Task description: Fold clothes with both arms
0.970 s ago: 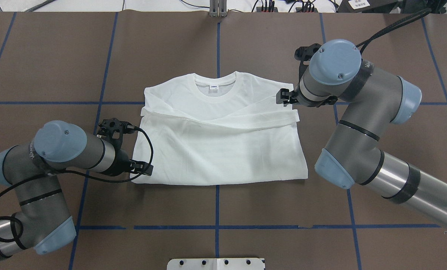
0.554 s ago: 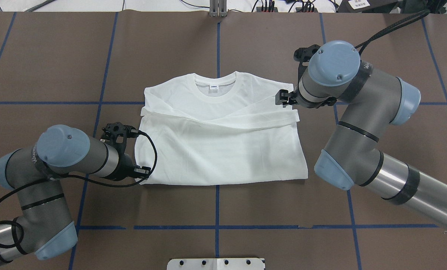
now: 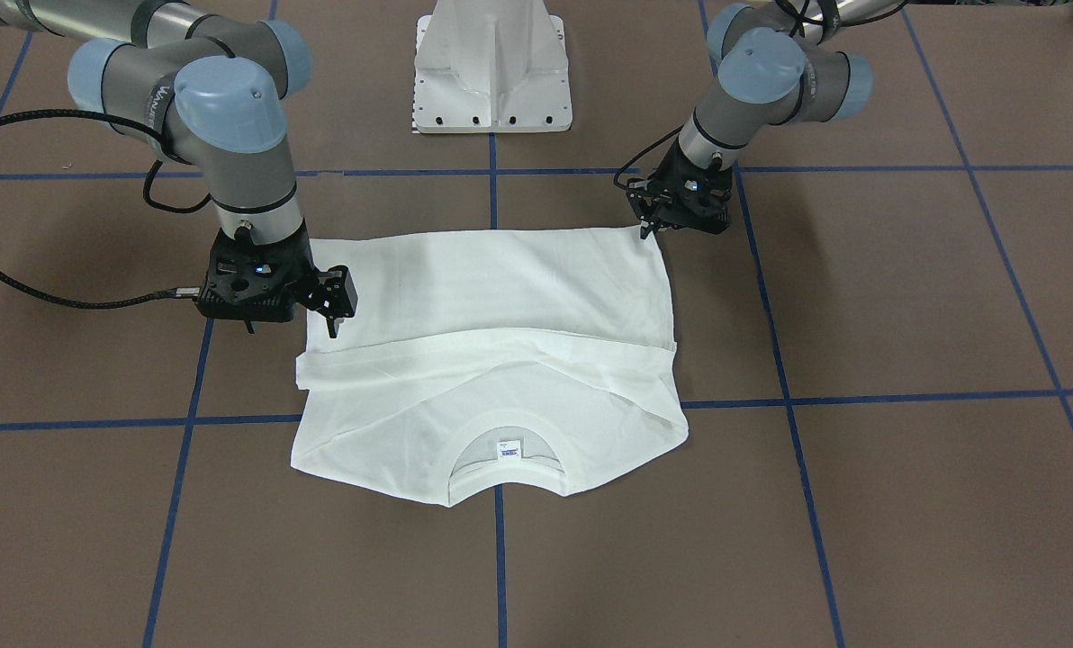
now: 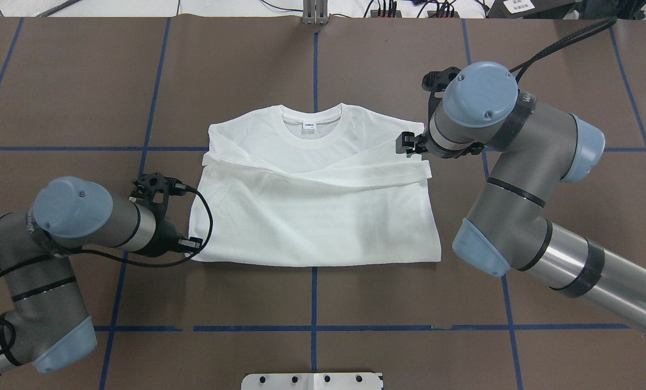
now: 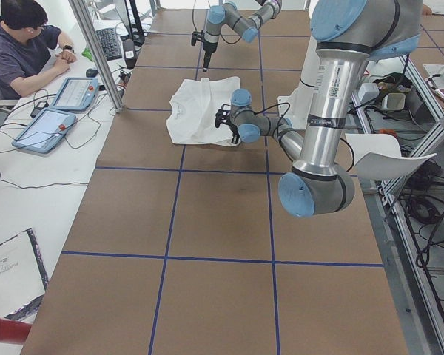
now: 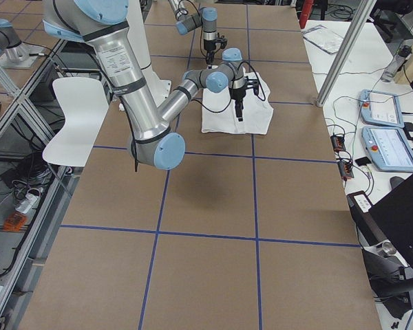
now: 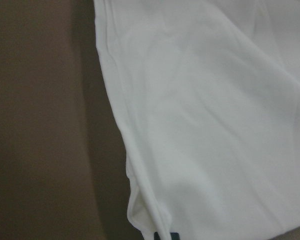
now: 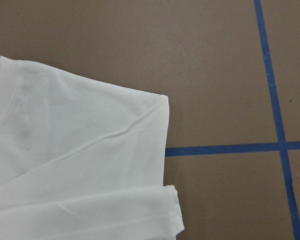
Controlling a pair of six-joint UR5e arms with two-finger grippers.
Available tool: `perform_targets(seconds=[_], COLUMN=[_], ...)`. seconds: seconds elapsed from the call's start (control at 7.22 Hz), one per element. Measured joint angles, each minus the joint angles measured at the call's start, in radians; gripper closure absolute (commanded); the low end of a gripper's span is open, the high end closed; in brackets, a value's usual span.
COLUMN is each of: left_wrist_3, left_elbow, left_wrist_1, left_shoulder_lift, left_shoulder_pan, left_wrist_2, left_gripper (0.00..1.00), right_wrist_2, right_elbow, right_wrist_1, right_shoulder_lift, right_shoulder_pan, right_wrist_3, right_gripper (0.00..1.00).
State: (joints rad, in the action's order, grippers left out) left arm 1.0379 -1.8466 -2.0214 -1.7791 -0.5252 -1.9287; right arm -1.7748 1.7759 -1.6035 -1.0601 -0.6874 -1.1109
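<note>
Shirt (image 4: 312, 227) lies flat mid-table (image 4: 409, 303), sleeves crossed over. Body folds remain, I reckon. Left gripper (image 3: 649, 225) at hem corner, right gripper (image 3: 331, 310) over shoulder. Fingers' state unclear on both.

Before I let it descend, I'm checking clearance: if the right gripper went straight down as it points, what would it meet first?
Probably the T-shirt, at its shoulder edge by the crossed sleeve. The right gripper hangs right at that edge, so it might just touch bare table instead.
</note>
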Motion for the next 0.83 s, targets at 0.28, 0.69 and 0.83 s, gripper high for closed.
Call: perform_targets(seconds=[0.28, 0.69, 0.83], left_wrist_3=[-0.202, -0.418, -0.437], left_elbow=[0.024, 0.277, 0.413], left_wrist_1=[0.081, 0.119, 0.112], left_shoulder_lift=[0.005, -0.17, -0.279], left_shoulder_pan=[-0.136, -0.314, -0.355], left_wrist_2=[0.005, 0.042, 0.053], left_gripper=[1.0, 1.0, 1.0], right_wrist_2=[0.0, 0.0, 0.0], right_elbow=[0.001, 0.003, 0.004], right_wrist_1=[0.002, 0.002, 0.003], right_shoulder_lift=[0.005, 0.012, 0.013], right_shoulder_pan=[0.004, 0.008, 0.009], right_wrist_3=[-0.002, -0.003, -0.006], right_gripper=[0.0, 0.0, 0.0])
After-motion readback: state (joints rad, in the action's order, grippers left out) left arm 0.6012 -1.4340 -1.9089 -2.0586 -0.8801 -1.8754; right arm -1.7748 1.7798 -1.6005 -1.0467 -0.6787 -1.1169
